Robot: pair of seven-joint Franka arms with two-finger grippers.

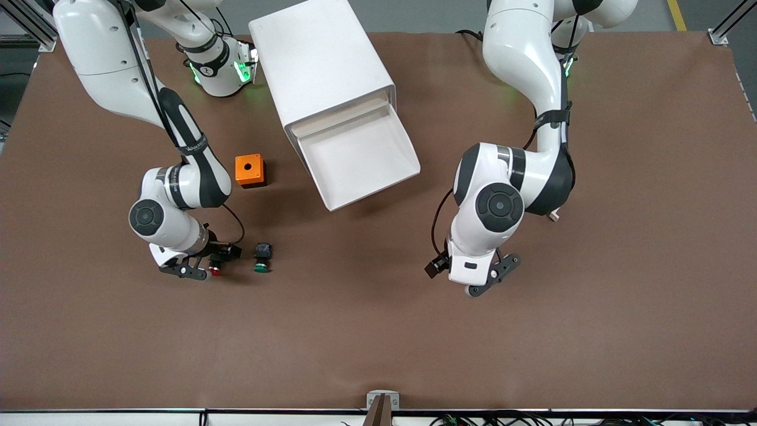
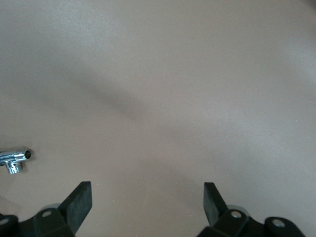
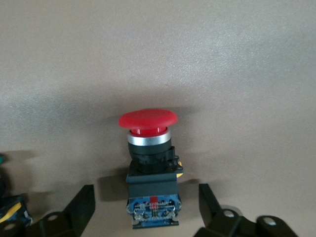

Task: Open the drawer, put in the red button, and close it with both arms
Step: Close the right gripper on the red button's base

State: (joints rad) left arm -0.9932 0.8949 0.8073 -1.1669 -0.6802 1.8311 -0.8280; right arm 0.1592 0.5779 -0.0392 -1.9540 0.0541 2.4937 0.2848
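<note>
**Drawer out, red button about to be picked**

The table (image 1: 378, 331) is wide and brown, with the white cabinet (image 1: 322, 56) lying near the robots' bases. Its drawer (image 1: 361, 161) is already pulled out and sits empty, so the first step looks done.

The left gripper (image 1: 494, 278) hovers over bare table toward its own end, jaws spread wide, holding nothing; that arm waits.

The right gripper (image 1: 204, 266) is low at the table, nearer the front camera than the orange box (image 1: 250, 170). Its fingers (image 3: 81, 207) straddle the red button (image 3: 148, 163), which lies on the table between them with gaps either side: not gripped yet.

The green button (image 1: 263, 258) lies just beside.

Still left, I'd judge: grasp, carry, drop in, close.
</note>
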